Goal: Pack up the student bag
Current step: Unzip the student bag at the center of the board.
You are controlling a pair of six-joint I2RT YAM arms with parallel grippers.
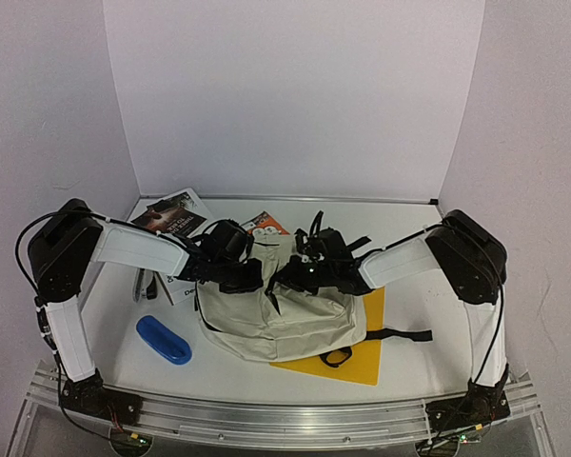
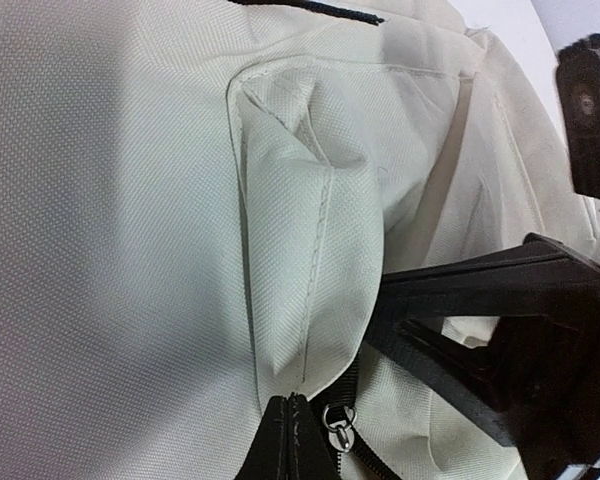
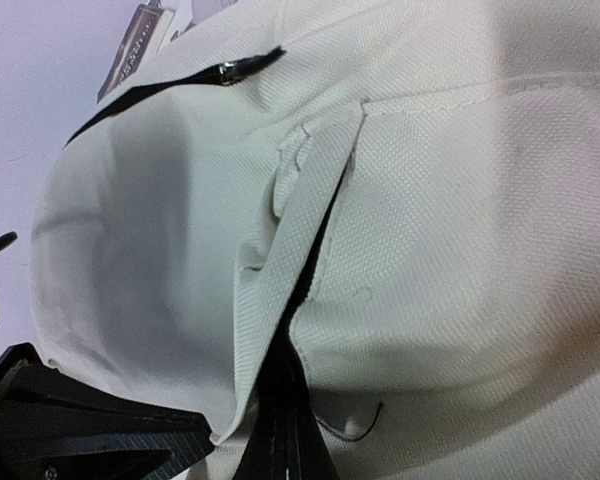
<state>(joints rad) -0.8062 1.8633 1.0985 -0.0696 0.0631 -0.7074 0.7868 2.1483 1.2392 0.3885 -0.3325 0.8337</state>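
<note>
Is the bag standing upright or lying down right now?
Lying down. The top view shows the student bag slumped flat on the table, partly over the yellow sheet.

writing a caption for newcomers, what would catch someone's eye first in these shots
The cream student bag slumps mid-table, with the left gripper and right gripper meeting at its top, both pinched shut on fabric beside a black zipper. Next come the bright yellow sheet sticking out from under the bag's right side and the blue oval case lying at the left front.
</note>
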